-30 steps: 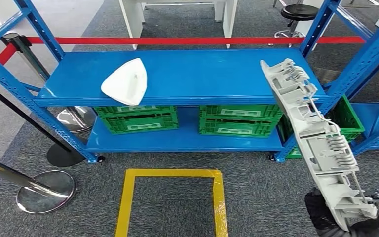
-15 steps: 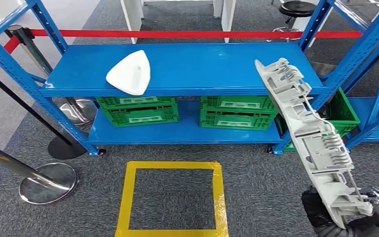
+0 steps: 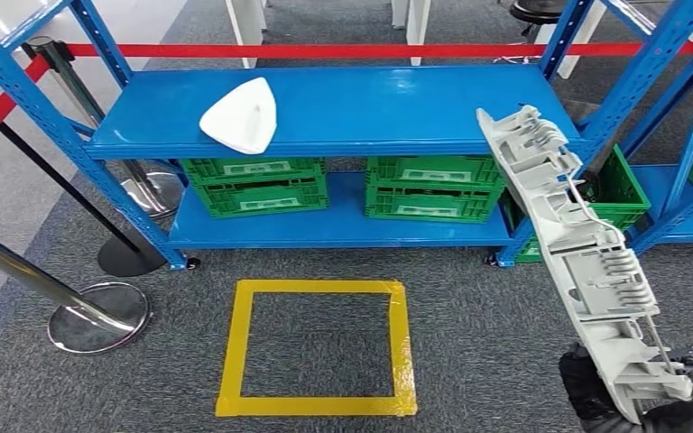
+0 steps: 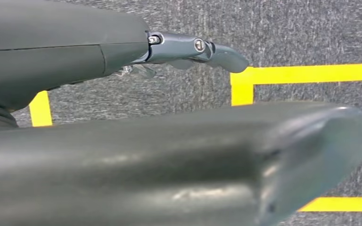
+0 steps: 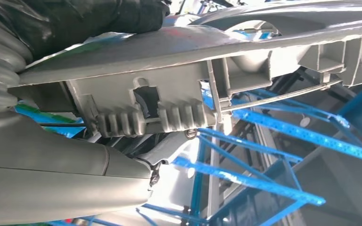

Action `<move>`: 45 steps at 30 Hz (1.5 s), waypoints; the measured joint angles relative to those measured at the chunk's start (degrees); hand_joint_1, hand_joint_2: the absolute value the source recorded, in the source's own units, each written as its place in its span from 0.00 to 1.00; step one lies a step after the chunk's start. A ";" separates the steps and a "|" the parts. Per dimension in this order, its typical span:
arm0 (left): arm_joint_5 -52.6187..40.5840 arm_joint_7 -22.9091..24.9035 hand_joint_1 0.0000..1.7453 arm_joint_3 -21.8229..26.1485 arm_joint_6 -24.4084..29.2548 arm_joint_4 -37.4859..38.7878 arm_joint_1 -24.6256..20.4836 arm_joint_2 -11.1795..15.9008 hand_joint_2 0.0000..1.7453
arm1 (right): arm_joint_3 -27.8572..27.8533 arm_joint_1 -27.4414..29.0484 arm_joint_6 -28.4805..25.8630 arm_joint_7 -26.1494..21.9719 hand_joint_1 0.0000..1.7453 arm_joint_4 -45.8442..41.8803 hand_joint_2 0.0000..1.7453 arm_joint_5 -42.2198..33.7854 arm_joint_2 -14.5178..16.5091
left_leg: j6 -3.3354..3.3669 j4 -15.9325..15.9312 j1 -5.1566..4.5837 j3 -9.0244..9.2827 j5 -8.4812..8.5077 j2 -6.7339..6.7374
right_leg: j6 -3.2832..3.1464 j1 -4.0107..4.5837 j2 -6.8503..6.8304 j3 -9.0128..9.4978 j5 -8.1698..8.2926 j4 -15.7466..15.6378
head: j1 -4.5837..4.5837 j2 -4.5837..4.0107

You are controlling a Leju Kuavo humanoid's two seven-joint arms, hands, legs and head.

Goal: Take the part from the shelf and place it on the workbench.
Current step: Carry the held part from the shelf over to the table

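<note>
A long grey ribbed plastic part (image 3: 577, 253) stands up steeply at the right of the head view, its lower end gripped by my right hand (image 3: 600, 401) at the bottom right corner. From the right wrist the same part (image 5: 193, 94) shows close up, held between the thumb and the dark fingers. A white wedge-shaped part (image 3: 239, 115) lies on the blue shelf (image 3: 397, 108) near its left end. My left hand (image 4: 184, 49) hangs over the carpet with its fingers straight and holds nothing.
Green crates (image 3: 254, 186) sit on the lower shelf board. A yellow tape square (image 3: 318, 347) marks the grey carpet in front of the shelf. Chrome barrier posts (image 3: 99, 316) with a red belt (image 3: 325, 51) stand at the left and behind.
The whole picture has shifted: the shelf lies farther up and away and more of the yellow square shows, so the camera has moved back. The grey part stays in my right hand.
</note>
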 joint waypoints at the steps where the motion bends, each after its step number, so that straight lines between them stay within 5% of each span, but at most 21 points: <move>1: -0.01 0.00 0.00 0.00 0.03 0.00 0.05 0.03 0.00 | 0.00 0.06 0.00 0.00 1.00 -0.04 1.00 0.01 0.00 | -0.35 0.68 0.04 -0.40 -1.00 -0.07 | -0.50 -0.10 -0.06 -0.50 0.38 -0.03 | -0.07 0.00; 4: -0.04 0.00 0.00 0.00 0.05 0.01 0.17 0.05 0.00 | 0.02 0.33 0.01 0.01 1.00 -0.09 1.00 0.01 0.00 | -1.32 8.56 0.35 -2.22 -8.76 -0.22 | -1.61 -0.20 -0.33 -2.06 1.83 -0.05 | -0.61 0.00; 6: -0.07 0.00 0.00 0.00 0.04 0.02 0.12 -0.01 0.00 | 0.02 0.39 0.02 0.01 1.00 -0.08 1.00 -0.02 0.00 | -1.60 14.60 0.54 -2.79 -11.50 -0.22 | -1.74 -0.06 -0.48 -3.00 2.73 0.23 | -0.77 0.00; 8: -0.08 0.00 0.00 0.00 0.04 0.01 0.07 -0.03 0.00 | 0.03 0.45 0.02 0.02 1.00 -0.08 1.00 -0.07 0.00 | -1.44 13.86 0.57 -0.49 -9.43 -0.24 | -1.66 0.05 -0.50 -4.09 3.42 0.82 | -0.77 0.00; 11: -0.10 0.00 0.00 -0.01 0.04 0.01 0.05 0.05 0.00 | 0.01 0.58 0.01 0.04 1.00 -0.09 1.00 -0.16 0.00 | -0.29 2.41 0.31 6.94 -6.12 -0.50 | -1.21 0.22 -0.44 -5.53 4.09 1.75 | -0.78 0.00; 13: -0.13 0.00 0.00 -0.02 0.04 0.01 0.02 0.11 0.00 | 0.02 0.60 0.01 0.03 1.00 -0.09 1.00 -0.18 0.00 | 0.30 -1.47 0.02 8.81 -6.21 -0.64 | -0.56 0.23 -0.46 -6.18 4.77 1.99 | -0.78 0.00; 16: -0.14 0.00 0.00 -0.02 0.04 0.01 0.01 -0.03 0.00 | 0.01 0.78 0.00 0.03 1.00 -0.11 1.00 -0.17 -0.01 | 1.10 -2.61 0.19 8.07 -5.37 -0.44 | 0.42 0.17 -0.37 -7.29 4.61 2.54 | -0.72 0.00; 18: -0.12 0.00 0.00 -0.02 0.02 0.02 -0.05 -0.12 0.00 | -0.01 0.92 0.00 0.01 1.00 -0.14 1.00 -0.19 -0.03 | 1.87 -3.00 0.44 7.03 -4.30 -0.18 | 0.84 0.14 -0.16 -9.01 0.67 6.36 | -0.37 0.00; 20: -0.08 0.00 0.00 -0.02 -0.08 0.02 -0.07 -0.11 0.00 | -0.02 1.04 0.00 -0.01 1.00 -0.14 1.00 -0.21 -0.05 | 2.15 -2.75 0.33 5.61 -3.39 -0.06 | 1.19 0.04 -0.04 -11.10 -3.95 13.42 | -0.07 0.00; 22: -0.03 0.00 0.00 -0.03 -0.19 0.02 -0.06 -0.15 0.00 | -0.03 1.15 0.00 0.01 1.00 -0.13 1.00 -0.23 -0.08 | 2.08 -2.24 0.28 4.17 -2.67 0.05 | 1.46 0.00 -0.05 -11.22 -4.55 17.34 | -0.04 0.00; 23: 0.01 0.00 0.00 -0.03 -0.23 0.02 -0.06 -0.19 0.00 | -0.04 1.18 0.00 0.01 1.00 -0.13 1.00 -0.23 -0.09 | 1.97 -1.87 0.30 3.47 -2.40 0.08 | 1.53 -0.04 -0.06 -9.84 -3.20 16.25 | -0.04 0.00; 25: 0.28 0.00 0.00 -0.07 -0.51 0.02 -0.07 -0.30 0.00 | -0.05 1.15 0.00 0.01 1.00 -0.13 1.00 -0.22 -0.11 | 1.61 -1.04 0.33 2.24 -1.99 0.09 | 1.52 -0.11 -0.07 -4.74 -0.33 9.04 | -0.03 0.00; 27: 0.76 0.00 0.00 -0.15 -0.82 0.02 -0.08 -0.38 0.00 | -0.02 1.11 0.00 0.01 1.00 -0.15 1.00 -0.15 -0.15 | 1.12 -0.24 0.21 1.33 -1.55 0.06 | 1.24 -0.02 0.00 -0.56 0.15 2.36 | -0.03 0.00; 30: 1.29 0.00 0.00 -0.29 -0.91 0.02 -0.03 -0.42 0.00 | 0.01 1.11 0.00 0.01 1.00 -0.19 1.00 -0.04 -0.25 | 0.20 0.10 0.13 0.63 -0.58 0.00 | 0.32 0.09 0.01 -0.71 0.25 0.76 | -0.04 0.00; 32: 1.65 0.00 0.00 -0.34 -0.90 0.02 0.05 -0.43 0.00 | 0.04 1.02 0.00 0.01 1.00 -0.20 1.00 -0.03 -0.34 | -0.47 1.49 0.23 -0.10 -2.43 -0.14 | -0.66 -0.10 -0.18 -1.58 1.06 0.65 | -0.21 0.00; 36: 2.08 0.00 0.00 -0.71 -0.88 0.02 0.05 -0.50 0.00 | 0.10 0.92 0.00 0.01 1.00 -0.21 1.00 -0.05 -0.45 | -1.38 13.65 0.55 -2.85 -11.48 -0.24 | -1.53 -0.02 -0.51 -3.55 2.86 1.22 | -0.91 0.00; 38: 2.08 0.00 0.00 -0.93 -0.88 0.02 0.04 -0.55 0.00 | 0.10 0.90 0.00 0.01 1.00 -0.21 1.00 -0.05 -0.47 | -1.29 14.62 0.57 -1.41 -11.14 -0.25 | -1.51 0.10 -0.55 -5.00 3.38 1.92 | -0.92 0.00; 42: 2.08 0.00 0.00 -1.31 -0.87 0.02 -0.03 -0.52 0.00 | 0.10 0.83 0.00 0.01 1.00 -0.21 1.00 -0.05 -0.49 | 0.02 0.44 0.25 7.48 -6.75 -0.51 | -0.89 0.33 -0.47 -6.61 4.28 2.79 | -0.95 0.00; 45: 2.08 0.00 0.00 -1.38 -0.86 0.02 0.04 -0.56 0.00 | 0.12 0.70 0.00 0.01 1.00 -0.21 1.00 -0.04 -0.52 | 0.90 -1.74 -0.10 8.05 -5.92 -0.59 | 0.20 0.18 -0.46 -6.97 5.37 2.43 | -0.97 0.00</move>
